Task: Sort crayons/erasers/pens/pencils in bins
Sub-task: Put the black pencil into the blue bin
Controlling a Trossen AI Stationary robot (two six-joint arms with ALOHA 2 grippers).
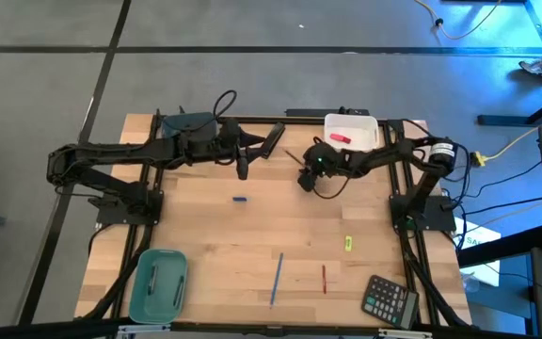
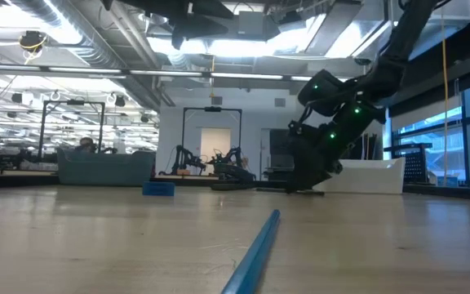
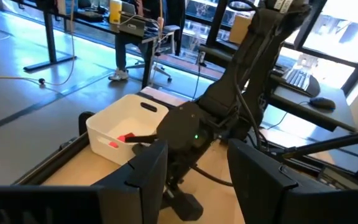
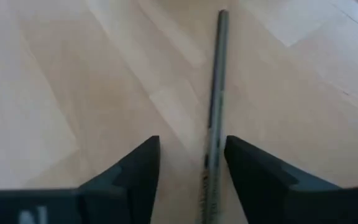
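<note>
Here three bins show — a white bin (image 1: 354, 127) at the table's (image 1: 252, 235) far edge, a teal bin (image 1: 158, 284) near the front-left corner, a dark blue-grey bin (image 1: 184, 121) behind the left arm. The right gripper (image 4: 191, 163) stands open astride a slim grey pen (image 4: 214, 106) lying flat on the wood. The left gripper (image 3: 196, 171) — open too — holds nothing. One blue pencil (image 1: 277, 279) and one thin red pen (image 1: 324, 279) lie near the front edge.

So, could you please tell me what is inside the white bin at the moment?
The white bin holds one small red or pink piece near one end. The right arm hides part of its floor.
</note>
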